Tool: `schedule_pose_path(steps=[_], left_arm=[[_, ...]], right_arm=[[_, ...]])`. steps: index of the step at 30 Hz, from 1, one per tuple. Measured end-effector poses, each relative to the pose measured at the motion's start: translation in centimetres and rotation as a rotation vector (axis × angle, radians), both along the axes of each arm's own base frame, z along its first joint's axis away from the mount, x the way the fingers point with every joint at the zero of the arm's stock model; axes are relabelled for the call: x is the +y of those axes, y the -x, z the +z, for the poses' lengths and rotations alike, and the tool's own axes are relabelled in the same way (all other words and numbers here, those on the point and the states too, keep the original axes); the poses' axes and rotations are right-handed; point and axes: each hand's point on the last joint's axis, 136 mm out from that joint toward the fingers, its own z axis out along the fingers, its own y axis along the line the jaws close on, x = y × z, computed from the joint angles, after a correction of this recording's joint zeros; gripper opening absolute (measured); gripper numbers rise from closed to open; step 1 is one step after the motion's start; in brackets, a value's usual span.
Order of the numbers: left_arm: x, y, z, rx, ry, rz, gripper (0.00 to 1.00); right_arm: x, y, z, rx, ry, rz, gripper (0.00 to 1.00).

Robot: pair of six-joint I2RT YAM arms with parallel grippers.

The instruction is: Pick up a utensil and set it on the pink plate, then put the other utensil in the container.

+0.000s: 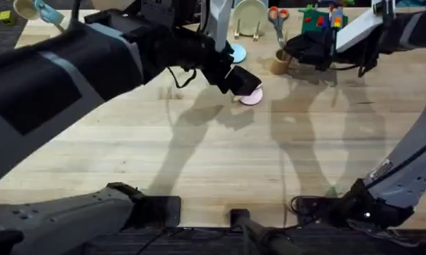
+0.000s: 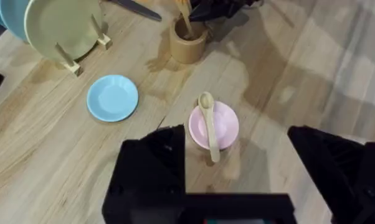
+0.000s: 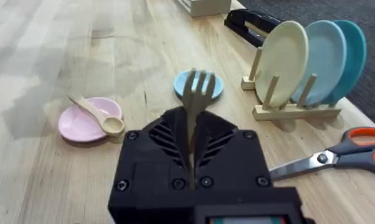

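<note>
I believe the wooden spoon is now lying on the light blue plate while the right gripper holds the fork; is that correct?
Not quite: the wooden spoon lies on the pink plate, not the light blue plate, which sits bare beside it, as the left wrist view shows. The rest stands: the right gripper holds the fork upright between its fingers.

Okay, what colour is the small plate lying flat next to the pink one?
Light blue. The small plate shows best in the left wrist view, beside the pink plate.
</note>
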Motion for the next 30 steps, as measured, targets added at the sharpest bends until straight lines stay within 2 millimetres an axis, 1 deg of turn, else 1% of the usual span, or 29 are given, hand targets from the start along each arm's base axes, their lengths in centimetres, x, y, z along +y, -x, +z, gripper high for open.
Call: schedule_pose_path(steps=[2,5,7,16,22,24,27,29,30], left_arm=[[0.00,0.00,0.00,0.000,0.000,0.000,0.994],[0.00,0.00,0.00,0.000,0.000,0.000,0.994],[0.00,0.00,0.00,0.000,0.000,0.000,0.995],[0.00,0.00,0.00,0.000,0.000,0.000,0.995],[0.00,0.00,0.00,0.000,0.000,0.000,0.994],[0.00,0.00,0.00,0.000,0.000,0.000,0.995],[0.00,0.00,0.00,0.000,0.000,0.000,0.994],[0.00,0.00,0.00,0.000,0.000,0.000,0.995],[0.00,0.00,0.00,0.000,0.000,0.000,0.993]], right_arm=[[0.00,0.00,0.00,0.000,0.000,0.000,0.069],[0.00,0.00,0.00,0.000,0.000,0.000,0.081],[0.00,0.00,0.00,0.000,0.000,0.000,0.116],[0.00,-0.01,0.01,-0.001,0.000,0.000,0.350],[-0.01,-0.01,0.01,0.000,0.000,0.000,0.401],[0.00,-0.01,0.01,0.001,-0.001,0.000,0.448],[-0.01,-0.03,0.02,0.015,-0.005,-0.001,0.544],[-0.03,-0.12,0.06,0.030,-0.006,-0.003,0.647],[-0.06,-0.19,0.07,0.040,-0.005,-0.005,0.673]])
